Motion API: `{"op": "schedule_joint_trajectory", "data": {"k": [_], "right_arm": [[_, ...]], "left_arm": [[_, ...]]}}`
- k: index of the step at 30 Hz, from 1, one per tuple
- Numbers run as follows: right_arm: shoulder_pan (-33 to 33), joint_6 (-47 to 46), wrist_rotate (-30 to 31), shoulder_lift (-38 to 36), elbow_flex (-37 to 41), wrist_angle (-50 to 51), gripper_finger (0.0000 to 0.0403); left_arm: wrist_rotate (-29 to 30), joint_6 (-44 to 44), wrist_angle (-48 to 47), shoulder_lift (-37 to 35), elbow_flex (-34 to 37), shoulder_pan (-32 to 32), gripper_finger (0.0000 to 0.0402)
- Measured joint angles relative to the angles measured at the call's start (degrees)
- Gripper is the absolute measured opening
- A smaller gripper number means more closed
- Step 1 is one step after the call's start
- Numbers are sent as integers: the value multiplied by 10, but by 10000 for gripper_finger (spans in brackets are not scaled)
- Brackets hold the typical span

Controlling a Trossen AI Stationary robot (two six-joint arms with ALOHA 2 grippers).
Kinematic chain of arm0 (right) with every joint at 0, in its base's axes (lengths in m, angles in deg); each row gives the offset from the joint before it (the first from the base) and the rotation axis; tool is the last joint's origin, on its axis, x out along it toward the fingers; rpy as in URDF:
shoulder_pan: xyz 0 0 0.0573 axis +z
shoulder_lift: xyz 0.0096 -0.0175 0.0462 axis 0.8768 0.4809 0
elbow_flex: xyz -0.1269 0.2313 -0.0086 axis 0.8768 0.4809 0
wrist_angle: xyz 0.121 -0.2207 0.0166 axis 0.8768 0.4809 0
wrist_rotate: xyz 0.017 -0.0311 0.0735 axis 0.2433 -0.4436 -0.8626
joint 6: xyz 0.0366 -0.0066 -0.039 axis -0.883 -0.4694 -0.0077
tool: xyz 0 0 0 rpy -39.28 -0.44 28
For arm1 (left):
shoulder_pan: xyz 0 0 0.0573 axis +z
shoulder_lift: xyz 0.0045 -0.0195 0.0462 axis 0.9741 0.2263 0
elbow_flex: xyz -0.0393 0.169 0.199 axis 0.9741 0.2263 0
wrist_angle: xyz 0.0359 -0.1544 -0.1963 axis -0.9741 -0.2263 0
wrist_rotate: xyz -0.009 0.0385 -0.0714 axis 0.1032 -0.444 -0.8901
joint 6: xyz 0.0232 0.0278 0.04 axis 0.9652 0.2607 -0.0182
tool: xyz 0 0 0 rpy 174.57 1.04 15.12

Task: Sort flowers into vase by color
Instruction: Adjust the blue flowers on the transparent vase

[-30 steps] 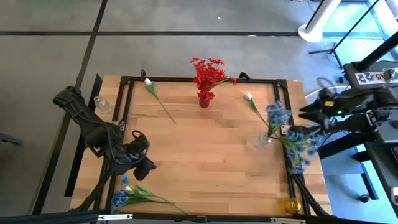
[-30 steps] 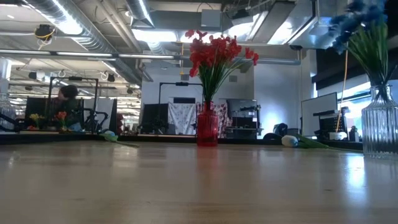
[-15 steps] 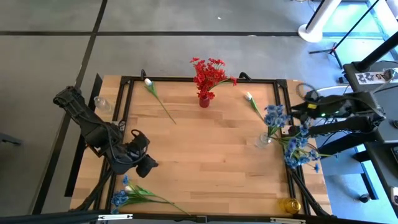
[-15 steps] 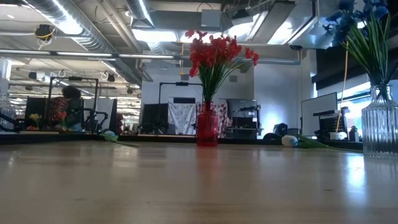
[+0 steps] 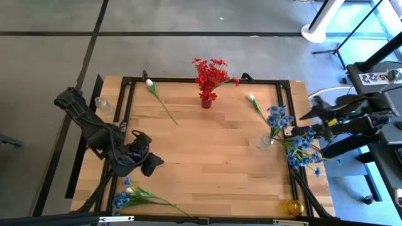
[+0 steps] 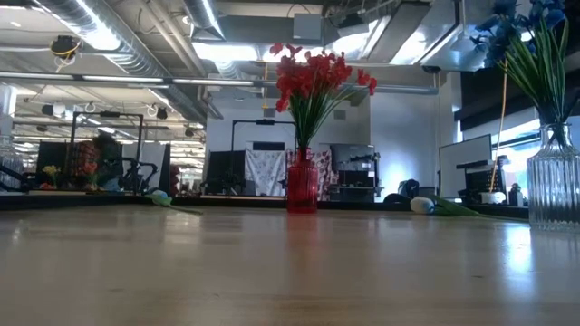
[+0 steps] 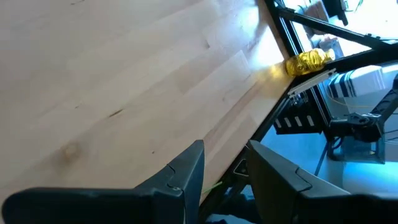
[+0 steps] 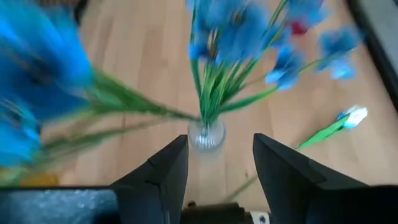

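**Blue sprigs standing in the clear vase, right fingers apart above them**

The right gripper (image 8: 214, 168) is hanging over the table's right edge with its fingers spread and nothing between them, looking down onto the clear vase (image 8: 206, 133) and the blue flowers (image 8: 233, 28) fanning out of it. Farther across the table, the left gripper (image 7: 224, 171) is waiting near the front left corner, its fingers parted and empty too.

Just in front of it a blue sprig (image 5: 135, 196) is lying flat by the table's front edge. Two white flowers (image 5: 159, 99) are lying on the wood near the back, either side of the red vase (image 5: 206, 102) with its red flowers (image 5: 211, 73).

These sprigs are probably light, with thin, springy stems and soft blossoms that crush or snag easily. Pinching the stem mid-length, clear of leaves and blossom, looks safest; the narrow stem could roll or slip between the fingers.
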Motion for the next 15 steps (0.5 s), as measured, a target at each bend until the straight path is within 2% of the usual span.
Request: {"op": "schedule_joint_trajectory", "data": {"k": [4,8,10,15], "right_arm": [[0,41,-30,-2,67,0,179],[0,41,-111,1,124,-10,179],[0,23,-135,5,137,-26,179],[0,-8,-144,5,128,-30,179]], "left_arm": [[0,-2,0,3,0,3,117],[1,-3,0,3,0,17,117],[1,-3,0,3,0,25,117],[0,13,-1,3,0,52,117]]}}
